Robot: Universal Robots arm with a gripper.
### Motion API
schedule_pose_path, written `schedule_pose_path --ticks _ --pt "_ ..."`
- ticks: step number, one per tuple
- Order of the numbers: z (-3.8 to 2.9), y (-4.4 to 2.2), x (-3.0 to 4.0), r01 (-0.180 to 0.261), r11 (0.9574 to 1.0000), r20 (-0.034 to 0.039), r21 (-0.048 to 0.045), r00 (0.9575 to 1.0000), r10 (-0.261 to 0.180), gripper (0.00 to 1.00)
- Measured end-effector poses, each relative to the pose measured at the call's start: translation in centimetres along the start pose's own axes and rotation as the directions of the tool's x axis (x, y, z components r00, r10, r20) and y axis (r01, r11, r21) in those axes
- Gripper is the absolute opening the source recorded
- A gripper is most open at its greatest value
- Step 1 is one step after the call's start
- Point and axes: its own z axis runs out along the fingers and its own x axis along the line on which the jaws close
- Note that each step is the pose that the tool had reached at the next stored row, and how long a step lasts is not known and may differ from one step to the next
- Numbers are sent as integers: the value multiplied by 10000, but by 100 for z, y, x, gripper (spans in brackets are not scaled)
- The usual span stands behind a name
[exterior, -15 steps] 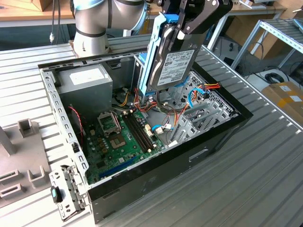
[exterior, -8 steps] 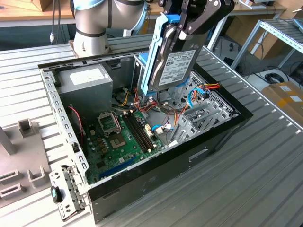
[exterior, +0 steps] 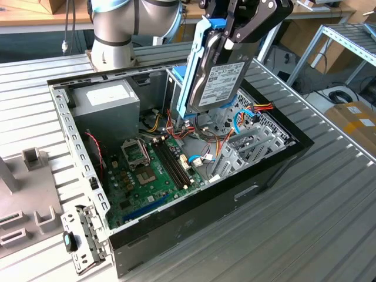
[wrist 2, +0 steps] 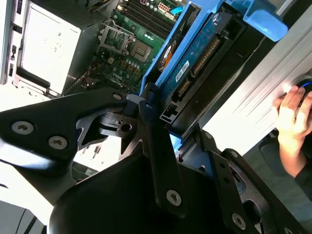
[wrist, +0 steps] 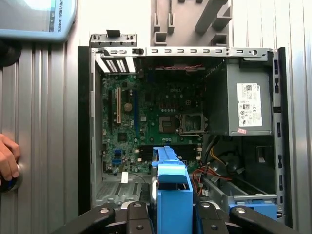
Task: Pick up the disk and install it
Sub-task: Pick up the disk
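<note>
My gripper is shut on the disk, a dark hard drive with a white label and blue carrier rails. In the exterior view the disk hangs on edge, tilted, in the air above the open computer case, over its far right part. In the second wrist view the disk runs away from the gripper, its connector edge showing, with a finger on each side. In the first wrist view the blue carrier sits between the fingers of the gripper, above the case.
Inside the case lie the green motherboard, the grey power-supply box and a metal drive cage with loose cables. A blue latch tops the cage. A grey fixture stands at the exterior view's left. A person's hand rests beside the case.
</note>
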Motion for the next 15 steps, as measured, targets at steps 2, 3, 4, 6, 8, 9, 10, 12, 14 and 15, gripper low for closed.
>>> schedule_pose_path --ticks 2,3,4,6,8,9,10,12,14,15 --pt "1 -8 2 0 10000 0 0 10000 0 37" --pt "1 -11 3 -1 10000 0 0 10000 1 37" --pt "1 -16 4 0 10000 -1 0 10000 0 37" --pt "1 -23 6 0 10000 -1 0 10000 0 37" --pt "2 -34 9 0 10000 -1 0 10000 0 37" --pt "2 -38 10 -1 10000 -2 0 10000 1 37" --pt "3 -42 11 0 10000 -2 0 10000 0 37" --pt "3 -52 13 -1 10000 -2 0 10000 1 37" --pt "3 -61 15 0 10000 -2 0 10000 0 37" --pt "4 -66 16 -1 10000 -2 0 10000 1 37"
